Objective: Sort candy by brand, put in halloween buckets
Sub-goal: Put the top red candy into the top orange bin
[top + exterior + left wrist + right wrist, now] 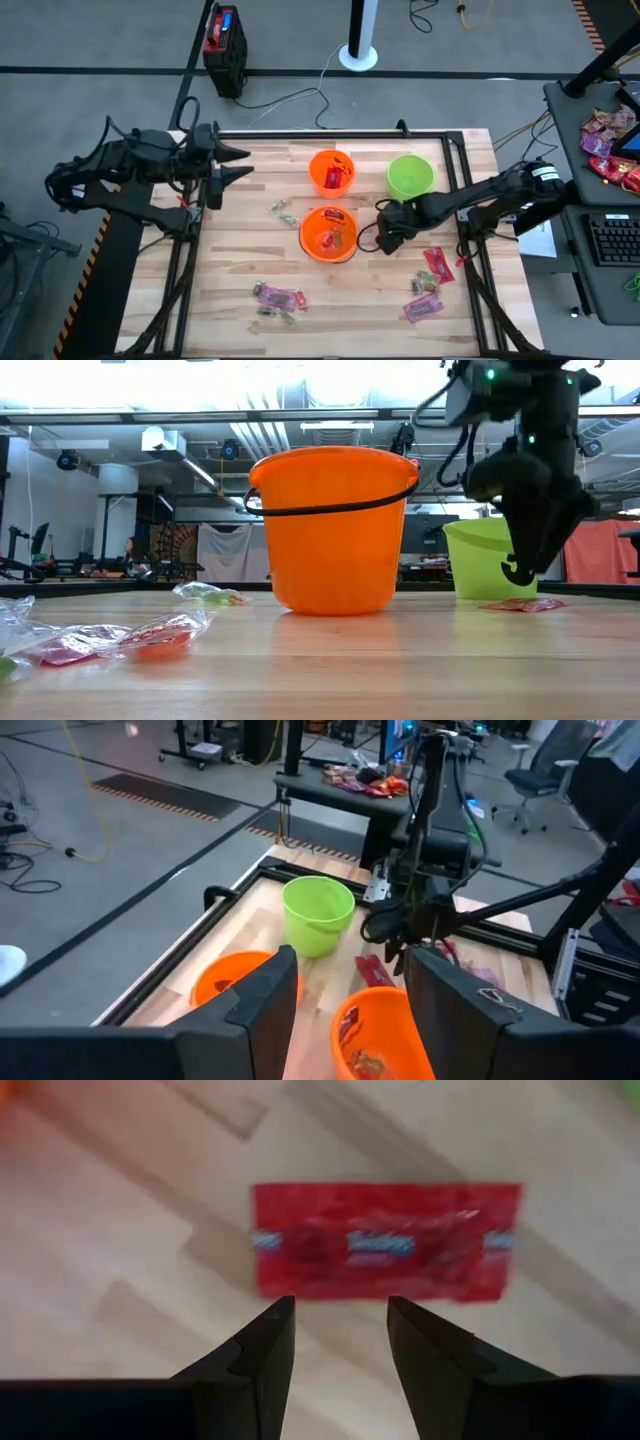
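Note:
My right gripper (340,1305) is open and points down over a flat red packet (385,1240) that lies on the table beside the near orange bucket (328,234). In the low view the right gripper (517,572) hangs just above that packet (520,603), apart from it. A second orange bucket (332,172) and the green bucket (410,176) stand farther back. Both orange buckets hold packets. More candy lies loose on the table: green-and-clear pieces (283,210), pink packets (278,297), and red and pink packets (432,285). My left gripper (240,165) waits open at the table's left edge.
A black frame rail (330,134) runs round the table. A black-and-red box with a cable (224,38) stands on the floor beyond the far edge. A heap of pink and red packets (608,140) lies on a side desk to the right. Bare wood shows near the left edge.

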`<state>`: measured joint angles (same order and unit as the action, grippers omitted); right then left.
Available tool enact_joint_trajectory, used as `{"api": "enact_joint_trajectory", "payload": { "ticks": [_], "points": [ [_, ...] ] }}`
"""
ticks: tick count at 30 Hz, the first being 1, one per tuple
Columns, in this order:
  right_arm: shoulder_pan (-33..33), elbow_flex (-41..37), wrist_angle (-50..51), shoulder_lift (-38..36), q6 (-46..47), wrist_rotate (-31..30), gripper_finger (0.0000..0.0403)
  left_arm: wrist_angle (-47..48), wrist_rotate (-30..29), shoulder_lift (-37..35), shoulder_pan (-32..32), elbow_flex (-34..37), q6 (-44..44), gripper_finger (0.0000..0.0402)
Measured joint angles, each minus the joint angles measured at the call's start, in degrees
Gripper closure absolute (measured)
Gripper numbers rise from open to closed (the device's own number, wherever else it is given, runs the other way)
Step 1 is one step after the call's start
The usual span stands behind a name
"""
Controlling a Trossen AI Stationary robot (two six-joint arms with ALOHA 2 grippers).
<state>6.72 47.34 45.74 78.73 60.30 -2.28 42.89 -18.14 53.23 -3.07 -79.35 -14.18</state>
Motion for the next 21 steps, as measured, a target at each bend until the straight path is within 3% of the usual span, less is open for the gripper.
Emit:
{"api": "enact_joint_trajectory", "payload": {
  "ticks": [7,16,21],
  "points": [
    [-0.04,-0.53,-1.70,3.49,-4.98,-1.87,0.0243,0.01,-0.89,1.74,0.00,0.04,1.45,0.0233],
    [-0.74,-0.17,-2.97,11.13,-7.61,-2.47,0.0184,0.02,-0.87,4.76,0.00,0.04,1.71,0.0233],
    [-0.76,-0.19,-5.23,14.78,-9.99,-1.15,0.0227,-0.02,-0.87,5.44,0.00,0.04,1.69,0.0233]
  ]
}}
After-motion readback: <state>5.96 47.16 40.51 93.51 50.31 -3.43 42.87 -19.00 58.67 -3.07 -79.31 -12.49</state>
